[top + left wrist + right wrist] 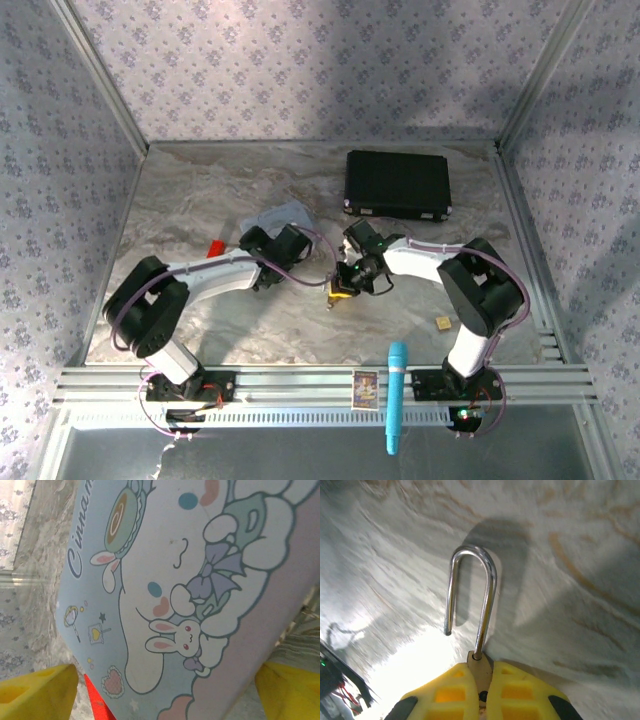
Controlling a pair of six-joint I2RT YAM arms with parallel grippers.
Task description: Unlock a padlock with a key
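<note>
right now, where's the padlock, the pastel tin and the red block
padlock [486, 610], right wrist view, shackle's long leg
pastel tin [190, 580], left wrist view, printed lid
red block [99, 707], left wrist view, visible edge

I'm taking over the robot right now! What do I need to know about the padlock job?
Left gripper: open, over the tin.
Right gripper: shut on the padlock body, mid-table.
Done: the shackle has one leg free of the body, so it looks unlocked.
Left: check where the key is, then probably set the padlock down.
</note>
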